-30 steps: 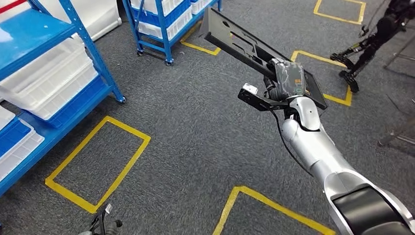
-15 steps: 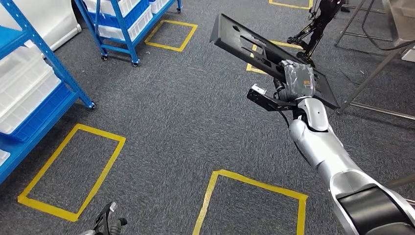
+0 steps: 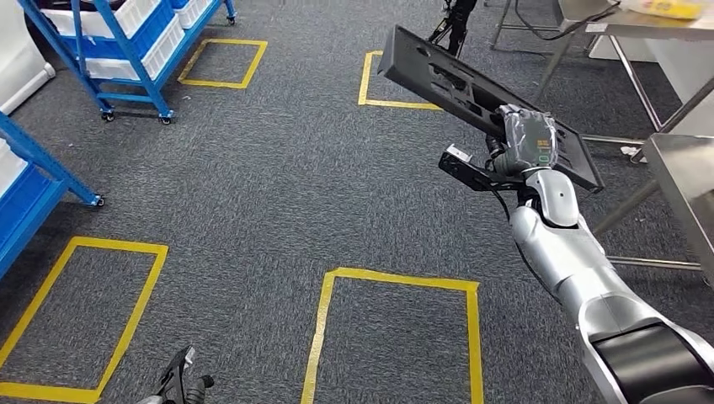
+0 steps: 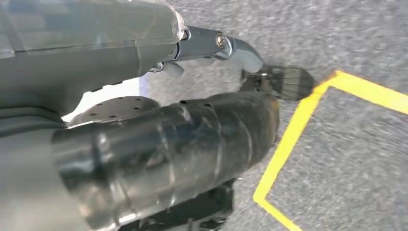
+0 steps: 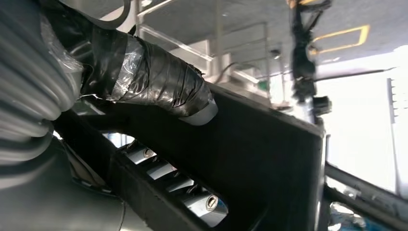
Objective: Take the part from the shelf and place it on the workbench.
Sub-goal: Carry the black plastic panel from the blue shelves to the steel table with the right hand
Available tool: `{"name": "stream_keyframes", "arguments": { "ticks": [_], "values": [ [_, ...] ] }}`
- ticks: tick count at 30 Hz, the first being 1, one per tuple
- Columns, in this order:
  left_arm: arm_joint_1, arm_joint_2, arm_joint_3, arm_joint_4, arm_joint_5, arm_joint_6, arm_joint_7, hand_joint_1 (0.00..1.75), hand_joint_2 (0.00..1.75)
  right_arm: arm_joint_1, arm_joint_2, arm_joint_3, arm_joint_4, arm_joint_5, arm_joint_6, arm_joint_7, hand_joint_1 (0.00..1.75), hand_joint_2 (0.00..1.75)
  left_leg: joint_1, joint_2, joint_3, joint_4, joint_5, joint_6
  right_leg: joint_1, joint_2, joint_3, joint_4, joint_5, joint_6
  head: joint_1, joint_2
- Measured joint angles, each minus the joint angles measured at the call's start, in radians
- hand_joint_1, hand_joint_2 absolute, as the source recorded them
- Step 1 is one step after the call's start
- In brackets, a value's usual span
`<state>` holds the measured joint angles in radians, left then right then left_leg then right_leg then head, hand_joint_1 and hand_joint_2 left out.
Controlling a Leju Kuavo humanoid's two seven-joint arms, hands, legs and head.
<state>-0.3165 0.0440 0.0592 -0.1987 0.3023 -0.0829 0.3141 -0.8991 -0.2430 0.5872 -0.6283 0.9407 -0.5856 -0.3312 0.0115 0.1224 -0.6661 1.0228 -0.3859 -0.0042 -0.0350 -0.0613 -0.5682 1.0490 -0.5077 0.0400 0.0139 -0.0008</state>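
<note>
the right hand [image 3: 526, 139] grips the part [image 3: 471, 88], a long black flat panel with cut-outs, near its middle; in the right wrist view the taped thumb [image 5: 159, 82] presses on one face and the other fingers [image 5: 178, 185] curl under the edge, so the hold looks firm. the part is carried high in front of the robot, tilted, with its far end up and away, well above the grey carpet [image 3: 269, 185]. the left hand [image 4: 144, 144] hangs low beside the body, and i cannot tell if its fingers are spread or curled. the step in hand, as i judge it, is to carry the part to the workbench [image 3: 684, 172], whose metal corner is at the right edge, near the lower end of the part. to do it well the robot should finish the turn before it lowers the arm, keep the grip closed, watch that the long far end does not hit the table legs [image 3: 627, 67] behind, and bring the part flat over the top before it lets go. compared with the earlier pictures the whole scene has slid left, so the camera has turned right: the blue shelf [image 3: 135, 50] is now farther away at the top left, and the workbench has come into sight. the hold on the part looks unchanged.
</note>
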Motion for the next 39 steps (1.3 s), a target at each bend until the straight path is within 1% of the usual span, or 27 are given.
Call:
{"name": "stream_keyframes", "arguments": {
  "ticks": [1, 2, 4, 5, 6, 7, 8, 9, 10, 12, 14, 16, 18, 20, 22, 23, 24, 26, 27, 29, 31, 32, 34, 35, 37, 38, 39],
  "values": [
    [0.000, -0.001, -0.001, 0.000, -0.002, 0.000, 0.000, 0.00, 0.00, 0.000, -0.007, -0.003, 0.000, 0.002, 0.000, 0.000, 1.75, 1.75, 0.006, -0.001, -0.002, 0.003, 0.000, -0.008, 0.003, 0.008, -0.006, 0.001, 0.004, -0.014, 0.001, 0.000],
    [0.000, -0.003, -0.001, 0.000, -0.004, 0.000, 0.000, 0.00, 0.00, 0.000, -0.014, -0.005, 0.000, 0.005, 0.000, 0.001, 1.75, 1.75, 0.011, -0.017, -0.008, 0.014, -0.012, -0.014, 0.005, 0.017, -0.011, 0.001, 0.011, -0.026, 0.001, 0.000],
    [0.004, -0.004, -0.002, 0.000, -0.008, -0.001, -0.002, 0.00, 0.00, -0.002, -0.022, -0.013, 0.000, 0.010, 0.000, 0.005, 1.75, 1.75, 0.016, -0.074, -0.040, 0.090, -0.074, -0.018, 0.010, 0.035, -0.022, -0.001, 0.025, -0.049, 0.000, 0.000],
    [0.007, -0.004, -0.002, 0.000, -0.011, -0.002, -0.005, 0.00, 0.00, -0.001, -0.024, -0.015, 0.000, 0.012, 0.000, 0.006, 1.75, 1.75, 0.014, -0.097, -0.065, 0.157, -0.115, -0.015, 0.015, 0.046, -0.029, 0.000, 0.031, -0.058, 0.000, 0.000],
    [0.011, -0.004, -0.002, 0.000, -0.012, -0.002, -0.008, 0.00, 0.00, 0.001, -0.026, -0.017, 0.000, 0.014, 0.000, 0.009, 1.75, 1.75, 0.011, -0.109, -0.089, 0.226, -0.148, -0.011, 0.021, 0.059, -0.036, 0.000, 0.036, -0.065, 0.000, 0.000],
    [0.014, -0.003, -0.002, 0.000, -0.014, -0.003, -0.011, 0.00, 0.00, 0.005, -0.027, -0.018, 0.000, 0.016, 0.000, 0.011, 1.75, 1.75, 0.008, -0.114, -0.105, 0.277, -0.164, -0.004, 0.028, 0.073, -0.042, 0.001, 0.041, -0.070, 0.000, 0.000],
    [0.017, -0.003, -0.002, 0.000, -0.016, -0.004, -0.013, 0.00, 0.00, 0.009, -0.028, -0.018, 0.000, 0.020, 0.001, 0.014, 1.75, 1.75, 0.003, -0.117, -0.106, 0.296, -0.163, 0.005, 0.034, 0.089, -0.047, 0.003, 0.044, -0.073, 0.000, 0.000],
    [0.019, -0.003, -0.002, 0.000, -0.017, -0.005, -0.014, 0.00, 0.00, 0.013, -0.030, -0.018, 0.000, 0.024, 0.001, 0.016, 1.75, 1.75, -0.004, -0.121, -0.087, 0.273, -0.144, 0.016, 0.039, 0.104, -0.051, 0.004, 0.047, -0.076, 0.000, 0.000],
    [0.019, -0.003, -0.002, 0.000, -0.019, -0.007, -0.016, 0.00, 0.00, 0.016, -0.031, -0.019, -0.001, 0.027, 0.002, 0.018, 1.75, 1.75, -0.013, -0.131, -0.051, 0.215, -0.112, 0.029, 0.042, 0.118, -0.053, 0.005, 0.050, -0.077, 0.000, 0.000],
    [0.017, 0.001, -0.003, 0.000, -0.020, -0.012, -0.018, 0.00, 0.00, 0.021, -0.033, -0.021, -0.002, 0.034, 0.003, 0.020, 1.75, 1.75, -0.024, -0.177, 0.026, 0.083, -0.070, 0.056, 0.040, 0.141, -0.057, 0.005, 0.054, -0.075, 0.001, 0.000],
    [0.015, 0.006, -0.003, 0.000, -0.020, -0.015, -0.021, 0.00, 0.00, 0.028, -0.036, -0.023, -0.005, 0.039, 0.004, 0.023, 1.75, 1.75, -0.029, -0.205, 0.062, 0.018, -0.062, 0.068, 0.029, 0.161, -0.061, -0.002, 0.064, -0.062, 0.001, 0.000],
    [0.014, 0.006, -0.003, 0.000, -0.021, -0.018, -0.022, 0.00, 0.00, 0.037, -0.040, -0.025, -0.007, 0.044, 0.004, 0.026, 1.75, 1.75, -0.031, -0.189, 0.077, -0.016, -0.049, 0.070, 0.021, 0.177, -0.062, -0.014, 0.074, -0.050, -0.002, 0.000],
    [0.011, 0.004, -0.004, 0.000, -0.021, -0.022, -0.022, 0.00, 0.00, 0.041, -0.047, -0.029, -0.008, 0.046, 0.004, 0.027, 1.75, 1.75, -0.027, -0.166, 0.097, -0.061, -0.034, 0.071, 0.024, 0.144, -0.074, -0.001, 0.060, -0.043, -0.001, 0.000],
    [0.012, 0.002, -0.004, 0.000, -0.021, -0.026, -0.021, 0.00, 0.00, 0.039, -0.052, -0.034, -0.009, 0.048, 0.004, 0.026, 1.75, 1.75, -0.025, -0.141, 0.107, -0.083, -0.028, 0.066, 0.025, 0.090, -0.116, 0.084, 0.011, -0.033, 0.001, 0.000],
    [0.016, 0.000, -0.005, 0.000, -0.020, -0.029, -0.017, 0.00, 0.00, 0.039, -0.052, -0.035, -0.009, 0.051, 0.005, 0.026, 1.75, 1.75, -0.021, -0.117, 0.106, -0.078, -0.033, 0.060, 0.016, 0.072, -0.171, 0.192, -0.030, -0.019, 0.001, 0.000],
    [0.018, -0.002, -0.005, 0.000, -0.020, -0.031, -0.015, 0.00, 0.00, 0.040, -0.052, -0.036, -0.009, 0.052, 0.005, 0.026, 1.75, 1.75, -0.018, -0.104, 0.104, -0.071, -0.038, 0.055, 0.011, 0.069, -0.182, 0.213, -0.027, -0.011, 0.001, 0.000],
    [0.019, -0.003, -0.005, 0.000, -0.020, -0.033, -0.012, 0.00, 0.00, 0.041, -0.052, -0.036, -0.009, 0.053, 0.006, 0.026, 1.75, 1.75, -0.014, -0.092, 0.102, -0.061, -0.045, 0.048, 0.006, 0.065, -0.175, 0.196, -0.006, -0.003, 0.001, 0.000],
    [0.018, -0.005, -0.005, 0.000, -0.020, -0.036, -0.009, 0.00, 0.00, 0.041, -0.052, -0.036, -0.009, 0.057, 0.006, 0.026, 1.75, 1.75, -0.004, -0.070, 0.096, -0.037, -0.062, 0.033, 0.000, 0.041, -0.121, 0.087, 0.052, 0.014, 0.001, 0.000],
    [0.017, -0.004, -0.005, 0.000, -0.020, -0.038, -0.008, 0.00, 0.00, 0.040, -0.052, -0.037, -0.009, 0.059, 0.006, 0.025, 1.75, 1.75, -0.002, -0.062, 0.093, -0.022, -0.071, 0.025, 0.003, 0.030, -0.098, 0.038, 0.070, 0.015, 0.001, 0.000],
    [0.015, -0.003, -0.005, 0.000, -0.020, -0.041, -0.006, 0.00, 0.00, 0.038, -0.053, -0.039, -0.008, 0.061, 0.006, 0.025, 1.75, 1.75, -0.004, -0.050, 0.087, -0.007, -0.081, 0.013, 0.011, 0.027, -0.087, 0.009, 0.072, -0.003, 0.001, 0.000],
    [0.014, -0.003, -0.005, 0.000, -0.019, -0.043, -0.003, 0.00, 0.00, 0.037, -0.054, -0.041, -0.007, 0.062, 0.006, 0.023, 1.75, 1.75, -0.003, -0.039, 0.086, -0.002, -0.085, 0.006, 0.014, 0.045, -0.092, 0.013, 0.074, -0.028, 0.000, 0.000],
    [0.014, -0.004, -0.005, 0.000, -0.019, -0.044, -0.003, 0.00, 0.00, 0.036, -0.054, -0.042, -0.007, 0.062, 0.006, 0.023, 1.75, 1.75, -0.001, -0.042, 0.083, 0.005, -0.093, 0.003, 0.015, 0.053, -0.093, 0.012, 0.076, -0.036, 0.000, 0.000],
    [0.013, -0.006, -0.005, 0.000, -0.019, -0.048, -0.002, 0.00, 0.00, 0.031, -0.054, -0.045, -0.007, 0.062, 0.005, 0.022, 1.75, 1.75, 0.004, -0.071, 0.058, 0.065, -0.136, 0.000, 0.016, 0.069, -0.094, 0.010, 0.080, -0.050, -0.001, 0.000],
    [0.014, -0.006, -0.005, 0.000, -0.019, -0.050, -0.002, 0.00, 0.00, 0.030, -0.053, -0.046, -0.007, 0.063, 0.005, 0.021, 1.75, 1.75, 0.004, -0.090, 0.031, 0.125, -0.169, 0.002, 0.018, 0.076, -0.095, 0.009, 0.082, -0.055, -0.001, 0.000],
    [0.017, -0.006, -0.005, 0.000, -0.021, -0.056, -0.002, 0.00, 0.00, 0.028, -0.053, -0.046, -0.007, 0.063, 0.005, 0.018, 1.75, 1.75, -0.001, -0.111, -0.035, 0.259, -0.222, 0.010, 0.025, 0.095, -0.097, 0.009, 0.085, -0.062, -0.001, 0.000],
    [0.018, -0.006, -0.005, 0.000, -0.024, -0.058, -0.002, 0.00, 0.00, 0.028, -0.052, -0.046, -0.007, 0.063, 0.005, 0.017, 1.75, 1.75, -0.005, -0.115, -0.056, 0.297, -0.226, 0.017, 0.030, 0.105, -0.098, 0.009, 0.086, -0.064, -0.001, 0.000],
    [0.018, -0.006, -0.005, 0.000, -0.027, -0.060, -0.003, 0.00, 0.00, 0.028, -0.052, -0.046, -0.006, 0.063, 0.005, 0.017, 1.75, 1.75, -0.011, -0.119, -0.058, 0.294, -0.210, 0.025, 0.033, 0.116, -0.099, 0.009, 0.087, -0.067, -0.001, 0.000]
  ]
}}
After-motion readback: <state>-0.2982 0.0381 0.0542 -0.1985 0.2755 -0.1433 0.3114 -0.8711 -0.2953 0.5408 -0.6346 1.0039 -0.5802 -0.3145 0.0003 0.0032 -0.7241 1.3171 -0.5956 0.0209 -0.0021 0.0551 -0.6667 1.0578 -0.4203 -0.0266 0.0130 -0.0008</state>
